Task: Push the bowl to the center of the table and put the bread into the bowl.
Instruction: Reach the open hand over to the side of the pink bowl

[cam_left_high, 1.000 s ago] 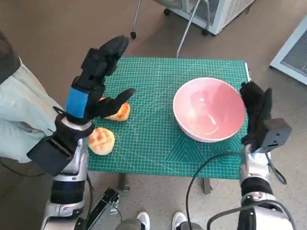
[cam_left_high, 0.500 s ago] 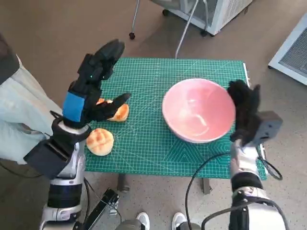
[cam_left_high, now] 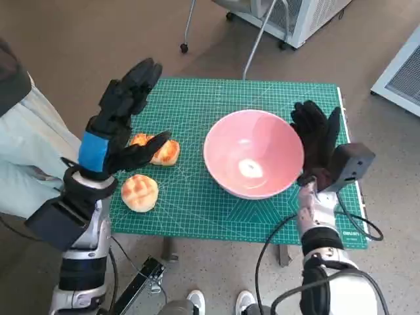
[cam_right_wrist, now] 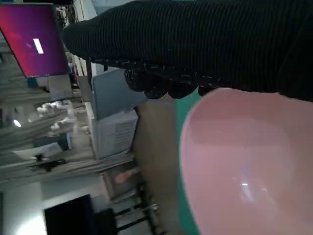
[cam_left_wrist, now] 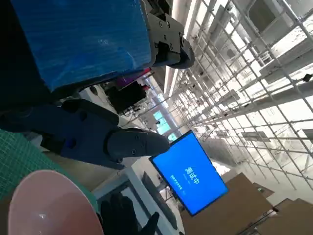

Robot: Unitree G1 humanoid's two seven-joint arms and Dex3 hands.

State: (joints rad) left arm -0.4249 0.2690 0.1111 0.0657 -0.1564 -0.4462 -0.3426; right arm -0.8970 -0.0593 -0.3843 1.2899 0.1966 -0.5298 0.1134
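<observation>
A pink bowl (cam_left_high: pixel 252 152) sits on the green cutting mat (cam_left_high: pixel 197 105), a little right of its middle. My right hand (cam_left_high: pixel 317 143) in the black glove presses flat against the bowl's right side, fingers together, thumb apart. Two golden bread rolls lie at the mat's left: one (cam_left_high: pixel 157 150) behind my left hand's thumb, the other (cam_left_high: pixel 139 193) near the front edge. My left hand (cam_left_high: pixel 118 121) hovers above the rolls, fingers apart, holding nothing. The bowl (cam_left_wrist: pixel 46 205) also shows in the left wrist view, and its rim (cam_right_wrist: pixel 249 166) fills the right wrist view under the glove (cam_right_wrist: pixel 205 44).
A person's pale trouser leg (cam_left_high: pixel 29 157) is close to the table's left side. A chair base (cam_left_high: pixel 216 26) and a white appliance (cam_left_high: pixel 295 16) stand beyond the far edge. Feet (cam_left_high: pixel 220 302) show below the front edge.
My right hand has pushed the bowl leftward toward the mat's middle. The left hand has drifted slightly left and stayed open above the rolls.
</observation>
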